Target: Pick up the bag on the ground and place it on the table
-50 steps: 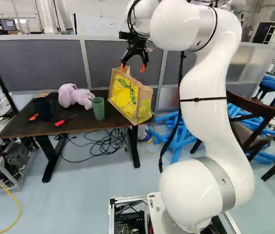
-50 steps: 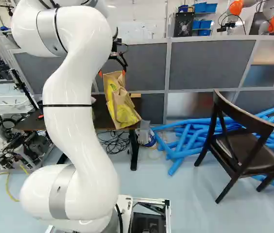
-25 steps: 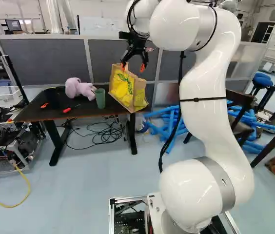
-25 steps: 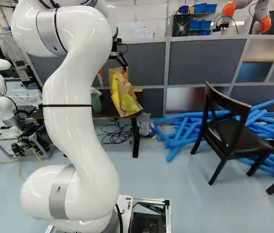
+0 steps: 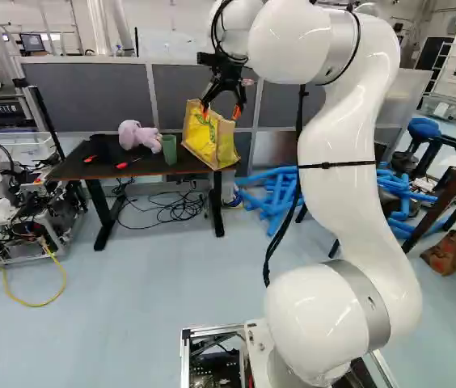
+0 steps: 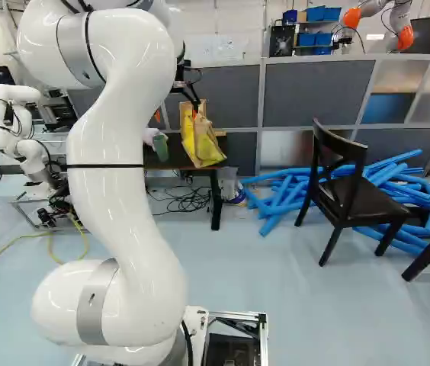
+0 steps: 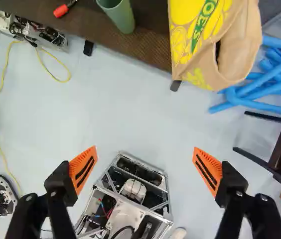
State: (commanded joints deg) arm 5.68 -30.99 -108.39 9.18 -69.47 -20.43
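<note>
Counting 12 as dead ahead of the base. Got the gripper [image 5: 221,111] up high around 12, fingers spread wide, gripping nothing. Yellow cable [image 5: 34,304] curling over the floor at 10. Chair [image 6: 352,198] out at 1, with a messy heap of blue tubes [image 6: 272,223] just behind, from 12 to 1. Table [image 5: 74,168] stretching from 11 to 12. Bag [image 5: 212,145], tan and yellow, sitting on the table's 12 o'clock end, a little tilted, ahead of and well apart from the orange pads [image 7: 83,169]. Green cup [image 5: 169,150] just beside, then plush toy [image 5: 137,136] and red-handled tool [image 5: 123,165] nearer 11. Another robot [image 6: 24,126] over at 10. Grey partition [image 6: 318,95] right behind the table. Past that, orange-jointed arm [image 6: 403,36] at 1.
</note>
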